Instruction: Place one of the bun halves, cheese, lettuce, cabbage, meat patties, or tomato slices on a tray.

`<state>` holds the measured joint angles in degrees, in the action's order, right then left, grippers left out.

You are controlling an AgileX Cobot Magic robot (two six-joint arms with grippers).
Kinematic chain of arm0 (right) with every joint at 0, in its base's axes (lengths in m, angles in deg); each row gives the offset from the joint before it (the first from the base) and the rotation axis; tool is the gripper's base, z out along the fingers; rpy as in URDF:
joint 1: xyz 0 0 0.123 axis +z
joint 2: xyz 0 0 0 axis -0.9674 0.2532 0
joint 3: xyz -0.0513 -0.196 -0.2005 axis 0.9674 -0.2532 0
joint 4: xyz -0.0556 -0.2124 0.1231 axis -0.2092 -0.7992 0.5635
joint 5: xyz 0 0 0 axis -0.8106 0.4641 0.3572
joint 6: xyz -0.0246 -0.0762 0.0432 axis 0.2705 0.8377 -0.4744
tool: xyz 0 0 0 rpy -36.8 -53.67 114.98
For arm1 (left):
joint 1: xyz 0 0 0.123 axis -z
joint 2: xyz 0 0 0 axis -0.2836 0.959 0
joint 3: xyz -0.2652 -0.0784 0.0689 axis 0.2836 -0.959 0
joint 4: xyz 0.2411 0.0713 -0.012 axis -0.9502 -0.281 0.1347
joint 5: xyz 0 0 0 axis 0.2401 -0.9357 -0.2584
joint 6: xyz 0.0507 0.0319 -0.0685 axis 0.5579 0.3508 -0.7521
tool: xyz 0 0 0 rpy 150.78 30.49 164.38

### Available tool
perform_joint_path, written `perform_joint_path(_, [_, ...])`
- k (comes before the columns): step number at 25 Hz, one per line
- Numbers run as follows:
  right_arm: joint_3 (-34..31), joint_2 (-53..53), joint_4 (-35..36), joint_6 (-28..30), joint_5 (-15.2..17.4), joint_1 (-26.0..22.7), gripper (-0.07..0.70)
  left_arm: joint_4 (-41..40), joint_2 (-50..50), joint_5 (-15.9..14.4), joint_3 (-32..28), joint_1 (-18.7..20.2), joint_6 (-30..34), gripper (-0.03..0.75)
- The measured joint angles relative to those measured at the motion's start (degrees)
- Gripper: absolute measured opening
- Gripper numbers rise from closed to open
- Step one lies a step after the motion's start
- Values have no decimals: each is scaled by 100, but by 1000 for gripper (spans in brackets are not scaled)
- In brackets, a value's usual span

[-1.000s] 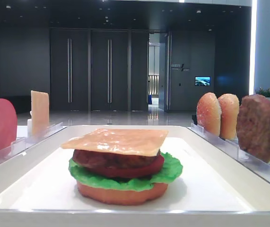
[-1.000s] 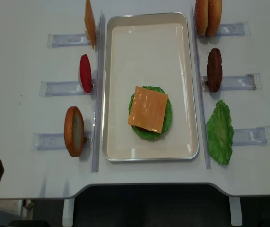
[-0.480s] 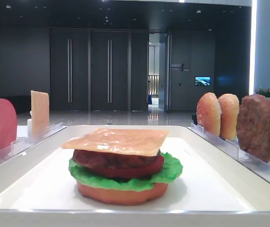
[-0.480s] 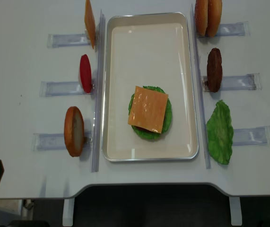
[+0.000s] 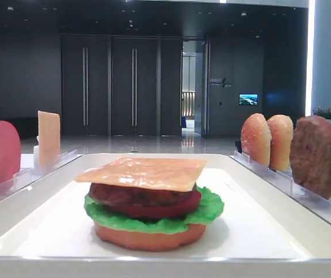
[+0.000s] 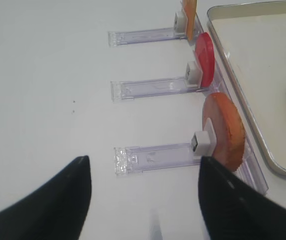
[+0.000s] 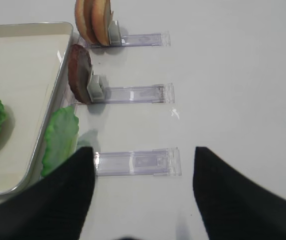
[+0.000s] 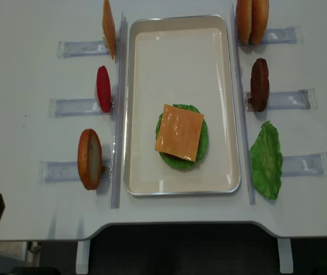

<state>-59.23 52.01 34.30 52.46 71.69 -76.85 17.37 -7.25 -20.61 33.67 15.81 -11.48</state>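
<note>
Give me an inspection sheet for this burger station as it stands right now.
Surface: white table, bare around the racks.
Job's things: stack on tray: bun, lettuce, tomato, patty, cheese on top. Standing in racks: cheese slice, tomato slice, flat bun, two domed buns, patty. Loose lettuce leaf beside the tray.
Clutter: nothing seen.
Grippers: left gripper open, empty; right gripper open, empty.
Cables: nothing seen.
Surroundings: dark hall, doors.

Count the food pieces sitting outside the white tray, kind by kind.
Round golden-brown bun halves: 3
Pale orange square cheese slice: 1
Red round tomato slice: 1
Dark brown round meat patty: 1
Ruffled green lettuce leaf: 1
Total: 7
</note>
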Motion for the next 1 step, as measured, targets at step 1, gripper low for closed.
perform_joint_path(1, [0, 0, 0, 0, 0, 0, 416, 0, 0, 0, 0, 0, 0, 513])
